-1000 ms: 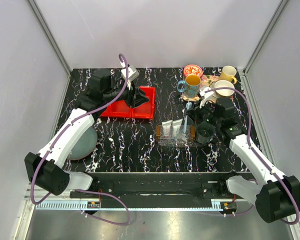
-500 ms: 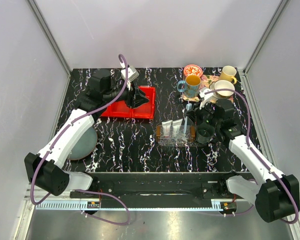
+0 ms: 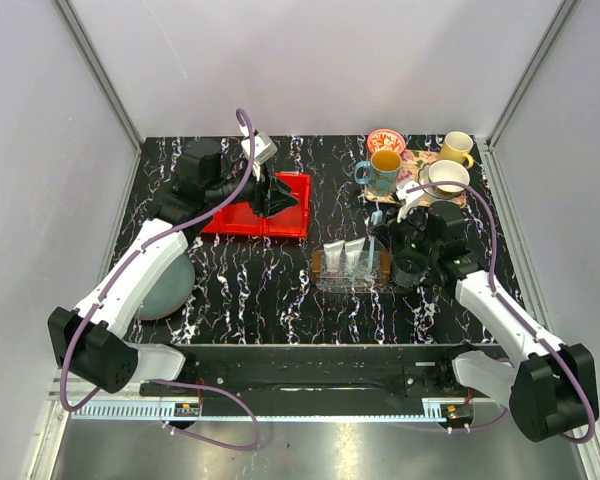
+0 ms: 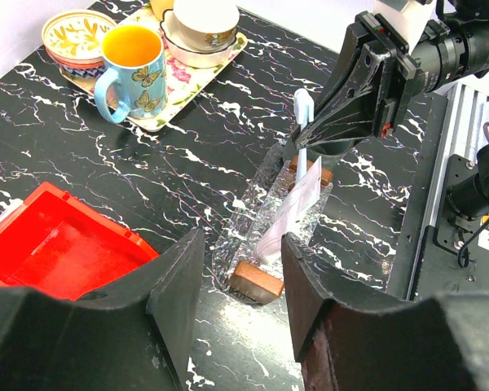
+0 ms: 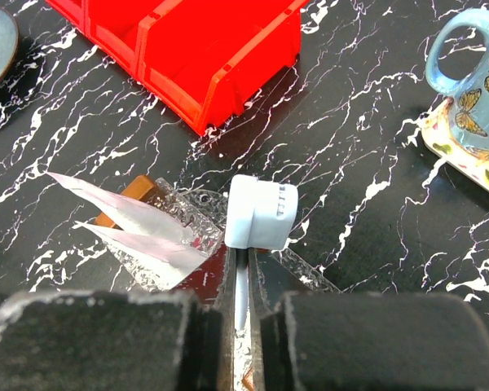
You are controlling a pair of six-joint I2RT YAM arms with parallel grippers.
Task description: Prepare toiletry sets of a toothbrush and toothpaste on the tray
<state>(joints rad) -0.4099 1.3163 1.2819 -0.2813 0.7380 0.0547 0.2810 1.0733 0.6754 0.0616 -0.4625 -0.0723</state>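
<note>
On my left, the left gripper (image 3: 271, 194) hangs over the red bins (image 3: 242, 215), jaws spread and empty. Mid-table, the tray (image 3: 318, 266) holds both toothpaste tubes (image 5: 138, 228). My right gripper (image 5: 240, 314) pinches the toothbrush (image 5: 260, 213) by its handle, head up, above the tray's right end. My worry is that, released this upright, it could topple out toward the blue mug (image 3: 383, 172) or knock the tubes.
</note>
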